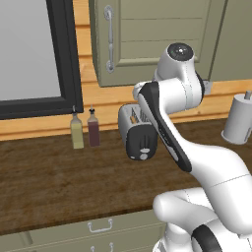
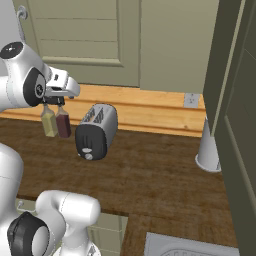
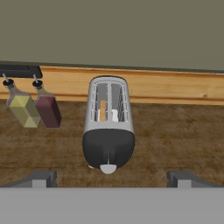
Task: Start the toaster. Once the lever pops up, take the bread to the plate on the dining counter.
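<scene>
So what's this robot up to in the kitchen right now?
It's waiting for the toaster to pop up. The arm has its hand open and poised over the wooden worktop, aimed at the toaster's black end face, where the lever sits. It isn't touching anything. A slice of bread is in one slot. Two small bottles, one yellowish and one dark red, stand beside the toaster against the wall.
</scene>
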